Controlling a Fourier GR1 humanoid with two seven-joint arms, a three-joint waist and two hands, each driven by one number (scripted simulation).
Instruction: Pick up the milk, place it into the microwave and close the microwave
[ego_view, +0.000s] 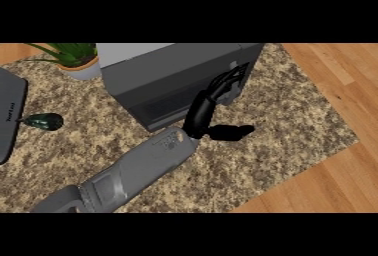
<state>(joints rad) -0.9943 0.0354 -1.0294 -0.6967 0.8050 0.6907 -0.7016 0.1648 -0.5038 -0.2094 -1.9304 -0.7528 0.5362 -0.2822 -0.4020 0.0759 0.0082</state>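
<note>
The dark grey microwave (170, 75) stands at the back of the speckled counter (280, 125). Its front face looks flush, with the door closed or nearly so. My left hand (203, 107) reaches up from the lower left. Its straight fingers (230, 77) lie against the right part of the microwave's front, and the thumb (230, 132) sticks out to the right below. The hand is open and holds nothing. No milk shows anywhere, and the inside of the microwave is hidden. My right hand is out of view.
A potted green plant (74, 60) stands left of the microwave. A flat dark grey object (9, 115) lies at the left edge with a small dark green item (44, 121) beside it. Wooden floor (332, 165) borders the counter on the right.
</note>
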